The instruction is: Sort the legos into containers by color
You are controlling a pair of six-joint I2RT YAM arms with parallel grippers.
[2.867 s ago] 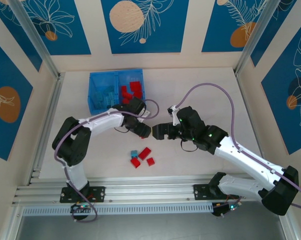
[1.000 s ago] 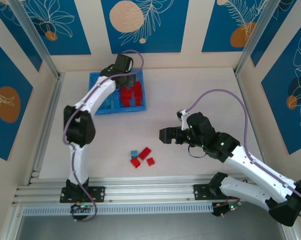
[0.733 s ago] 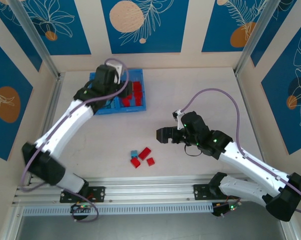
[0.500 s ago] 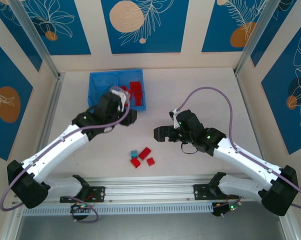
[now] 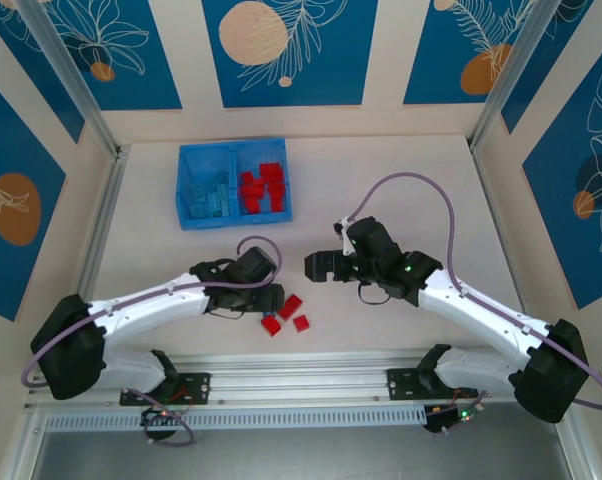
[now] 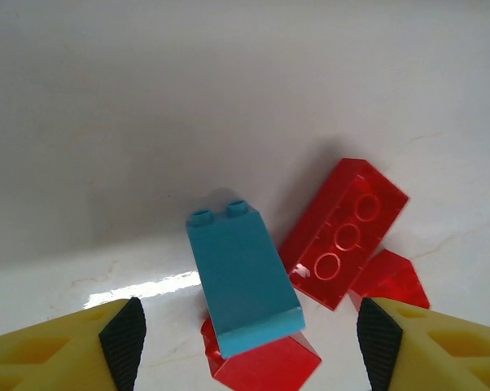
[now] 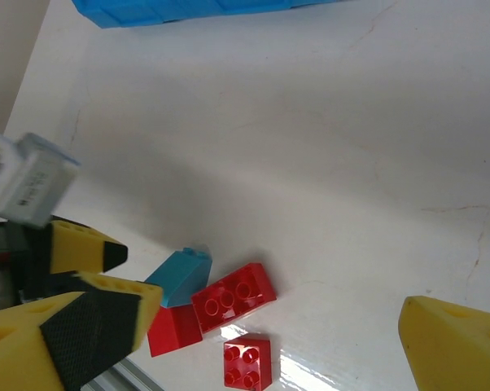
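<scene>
At the far left of the table we see the blue bin. Its left compartment holds the light blue legos, and its right compartment holds the red legos.

Nearer the arms, the left gripper hangs low just beside a small cluster of loose bricks at mid-table. In its wrist view we find the left gripper open, with its yellow fingers spread wide on either side of the blue brick and apart from it. That brick lies flat with its studs pointing away. Its near end overlaps a red brick below it. A long red brick lies just beside it to the right, and a small red brick peeks out at that one's near corner.

Further right, the right gripper hovers over bare table, apart from the cluster. From its wrist camera we see the right gripper gaping wide. We look down past it on the blue brick, three red ones around it, and the left gripper at their left.
</scene>
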